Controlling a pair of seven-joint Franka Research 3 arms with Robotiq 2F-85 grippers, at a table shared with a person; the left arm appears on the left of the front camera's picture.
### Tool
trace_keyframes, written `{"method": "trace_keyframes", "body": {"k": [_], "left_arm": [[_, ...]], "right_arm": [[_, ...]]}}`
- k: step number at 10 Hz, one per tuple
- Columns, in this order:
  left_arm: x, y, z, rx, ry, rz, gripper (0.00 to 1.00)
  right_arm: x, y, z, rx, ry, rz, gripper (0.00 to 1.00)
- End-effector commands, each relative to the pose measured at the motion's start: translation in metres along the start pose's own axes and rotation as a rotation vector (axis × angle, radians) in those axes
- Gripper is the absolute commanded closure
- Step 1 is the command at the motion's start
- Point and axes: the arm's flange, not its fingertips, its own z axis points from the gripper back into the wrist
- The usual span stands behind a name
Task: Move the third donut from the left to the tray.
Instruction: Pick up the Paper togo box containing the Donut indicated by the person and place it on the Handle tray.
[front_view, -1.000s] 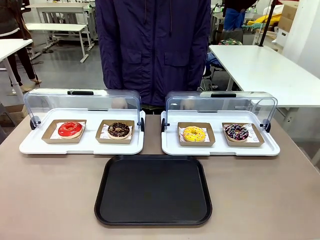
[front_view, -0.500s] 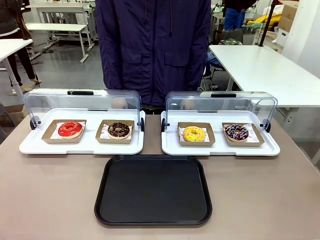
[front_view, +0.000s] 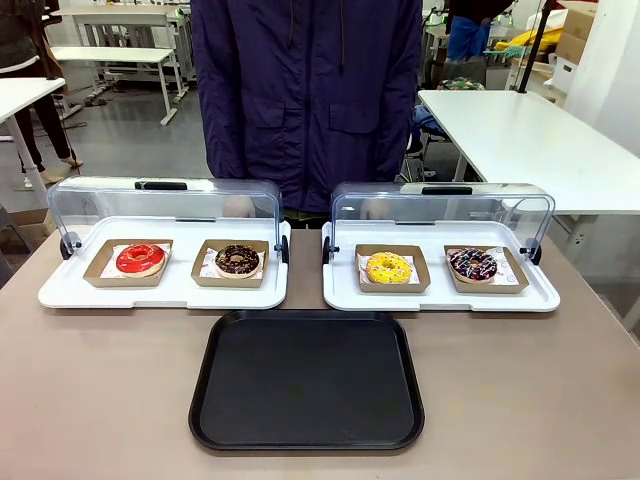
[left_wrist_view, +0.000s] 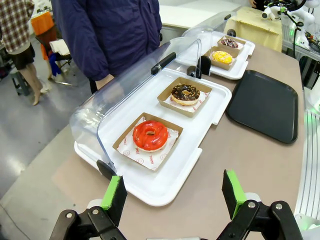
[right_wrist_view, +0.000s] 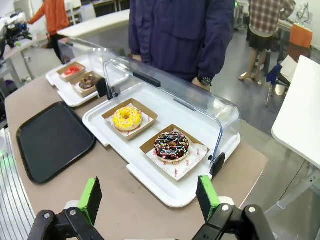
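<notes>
Third donut (front_view: 388, 267) in right display case (front_view: 438, 297); tray (front_view: 306, 380) before it.

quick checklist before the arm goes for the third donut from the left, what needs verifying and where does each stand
1. Target picked out: the yellow donut sits third from the left in its brown holder, on the right-hand white display tray. ok
2. Access: the clear lid over that tray is tipped back, so the front is open. ok
3. Drop spot: the black tray has bare floor for the holder. ok
4. right gripper: jaws wide apart, holding nothing, short of the display tray's near edge. ok
5. left gripper: open, at the red donut's end, off the likely path. ok
6. Holder free to lift off its paper: cannot tell
</notes>
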Motion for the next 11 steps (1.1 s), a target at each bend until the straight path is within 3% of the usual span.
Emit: {"method": "trace_keyframes", "body": {"k": [1,11], "left_arm": [[-0.0002,-0.0013,0.0014,-0.008,0.005,-0.007,0.0],[-0.0002,-0.0013,0.0014,-0.008,0.005,-0.007,0.0]], "right_arm": [[0.0005,-0.0037,-0.0018,-0.003,-0.023,0.025,0.0],[0.0005,-0.0037,-0.0018,-0.003,-0.023,0.025,0.0]]}}
